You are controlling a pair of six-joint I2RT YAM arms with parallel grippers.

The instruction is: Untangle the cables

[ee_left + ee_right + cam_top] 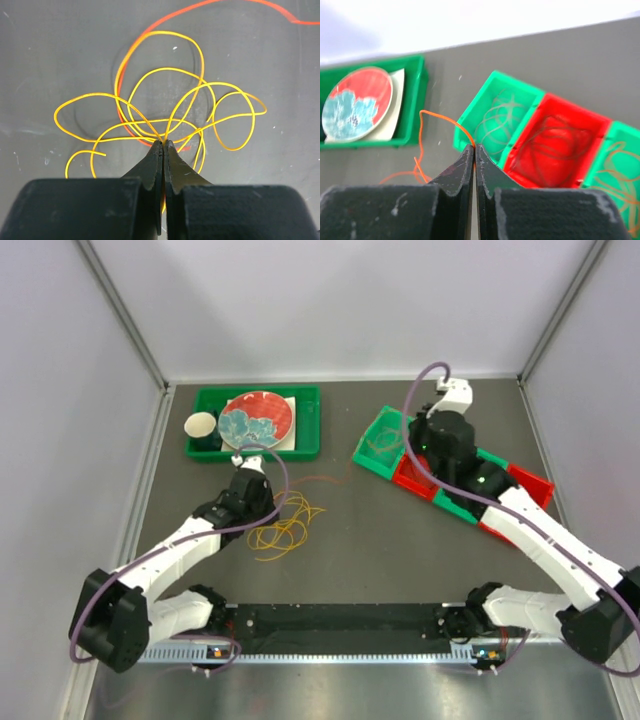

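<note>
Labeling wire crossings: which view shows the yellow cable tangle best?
Left wrist: yellow cable tangle fills the frame, crossings distinct, left gripper shut on it. Top external shows it small; right wrist shows none of it, just an orange cable.

The table (400, 550) is a dark grey, matte, flat surface. A green tray (305, 448) rests on it at upper left of the top view. A diagonal row of green and red bins (366, 452) rests at upper right. Loose yellow cables (283, 530) lie in overlapping loops left of centre, with an orange cable (146, 34) running up and right from them. A black bar (340, 620) spans the lower edge.
</note>
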